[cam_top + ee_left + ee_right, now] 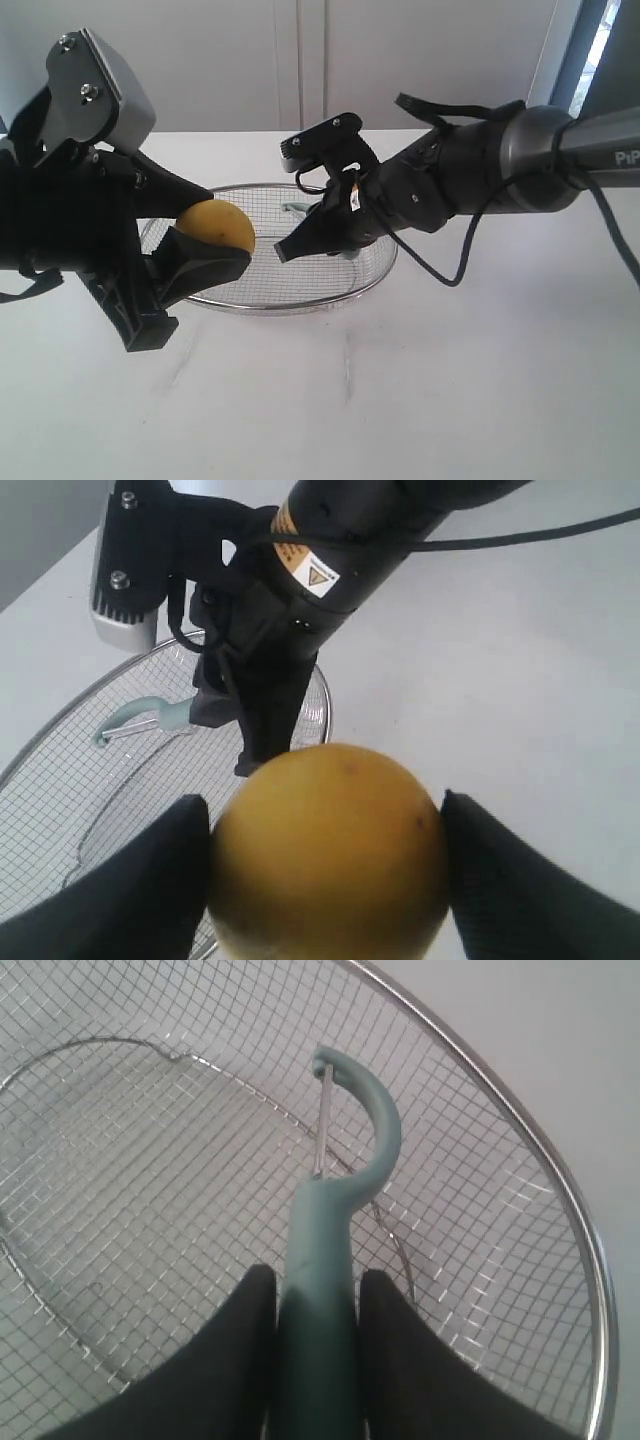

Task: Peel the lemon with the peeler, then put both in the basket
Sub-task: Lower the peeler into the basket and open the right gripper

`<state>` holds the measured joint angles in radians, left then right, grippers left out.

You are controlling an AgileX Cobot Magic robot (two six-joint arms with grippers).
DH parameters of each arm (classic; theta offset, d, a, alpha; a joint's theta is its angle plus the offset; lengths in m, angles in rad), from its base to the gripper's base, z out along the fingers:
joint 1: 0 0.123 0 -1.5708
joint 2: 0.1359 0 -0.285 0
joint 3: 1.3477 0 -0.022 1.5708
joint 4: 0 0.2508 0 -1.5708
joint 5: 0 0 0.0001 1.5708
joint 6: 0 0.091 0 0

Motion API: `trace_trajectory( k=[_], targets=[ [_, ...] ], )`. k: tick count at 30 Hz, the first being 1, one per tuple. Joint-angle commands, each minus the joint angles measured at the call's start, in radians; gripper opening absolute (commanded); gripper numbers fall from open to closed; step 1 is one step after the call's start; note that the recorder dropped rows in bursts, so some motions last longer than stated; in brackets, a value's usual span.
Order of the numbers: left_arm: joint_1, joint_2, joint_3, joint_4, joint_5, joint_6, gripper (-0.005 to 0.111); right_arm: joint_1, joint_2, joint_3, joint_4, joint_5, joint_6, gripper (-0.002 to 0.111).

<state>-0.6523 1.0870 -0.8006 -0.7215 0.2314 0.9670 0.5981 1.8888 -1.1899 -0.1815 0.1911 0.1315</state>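
My left gripper point(215, 232) is shut on the lemon point(220, 224), holding it above the left edge of the wire basket point(300, 305). In the left wrist view the yellow lemon point(330, 860) fills the gap between both black fingers point(150, 880) of the left gripper point(325, 810). My right gripper point(288, 248) reaches down into the basket and is shut on the peeler's teal handle point(322, 1220). The blade head points away over the mesh point(150, 1160). The right gripper point(317, 1275) pinches the handle from both sides. The peeler point(150, 718) also shows beside the right arm, low over the mesh.
The basket stands mid-table on a white tabletop point(450, 400). A black cable point(452, 272) loops down from the right arm beside the basket's right rim. A pale wall runs behind the table.
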Motion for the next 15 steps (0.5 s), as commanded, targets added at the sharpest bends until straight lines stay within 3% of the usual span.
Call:
trace_trajectory(
  k=[1,11,15],
  targets=[
    [0.002,-0.012,0.001,-0.032,0.005,-0.002,0.000,0.000,0.020,-0.009,0.001,-0.065,0.005,0.006],
    [0.002,-0.012,0.001,-0.032,0.001,-0.002,0.000,0.000,0.067,-0.009,0.001,-0.065,0.005,0.041],
    [0.002,-0.012,0.001,-0.032,0.001,-0.002,0.000,0.000,0.068,-0.009,0.001,-0.065,0.005,0.048]
  ],
)
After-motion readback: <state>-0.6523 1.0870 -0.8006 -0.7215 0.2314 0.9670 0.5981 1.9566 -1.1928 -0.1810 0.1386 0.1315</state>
